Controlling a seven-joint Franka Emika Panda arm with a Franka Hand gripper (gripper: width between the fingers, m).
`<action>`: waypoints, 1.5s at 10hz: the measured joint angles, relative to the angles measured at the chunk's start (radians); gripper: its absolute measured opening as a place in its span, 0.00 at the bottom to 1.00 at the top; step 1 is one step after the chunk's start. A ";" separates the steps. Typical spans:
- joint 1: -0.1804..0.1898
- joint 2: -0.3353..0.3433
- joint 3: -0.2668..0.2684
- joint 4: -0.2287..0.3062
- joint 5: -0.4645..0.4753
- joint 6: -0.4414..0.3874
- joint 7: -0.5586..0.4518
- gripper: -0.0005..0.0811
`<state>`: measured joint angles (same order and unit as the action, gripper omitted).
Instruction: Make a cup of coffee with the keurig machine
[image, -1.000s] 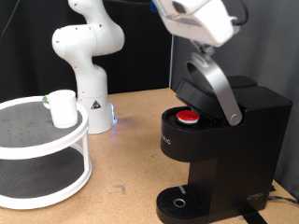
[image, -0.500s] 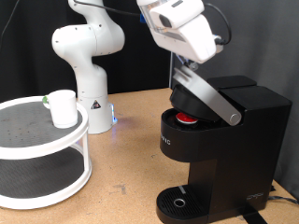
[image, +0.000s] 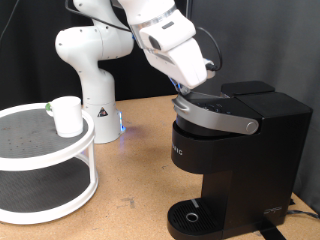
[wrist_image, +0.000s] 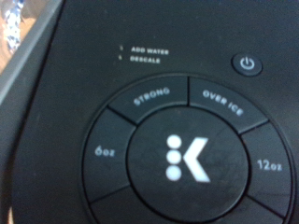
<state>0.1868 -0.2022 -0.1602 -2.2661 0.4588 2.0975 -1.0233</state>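
The arm slants down from the exterior view's top, gripper at the machine's lowered lid handle. Finger opening cannot be told. The cup sits on the white stand.

Black keurig machine (grey lid handle)
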 joint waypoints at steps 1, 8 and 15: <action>-0.001 0.000 0.000 -0.008 0.000 0.013 -0.005 0.01; -0.003 0.021 0.003 -0.065 -0.043 0.121 0.039 0.01; -0.003 0.020 -0.019 -0.067 0.116 0.123 -0.010 0.01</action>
<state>0.1834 -0.1826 -0.1792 -2.3328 0.5745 2.2201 -1.0334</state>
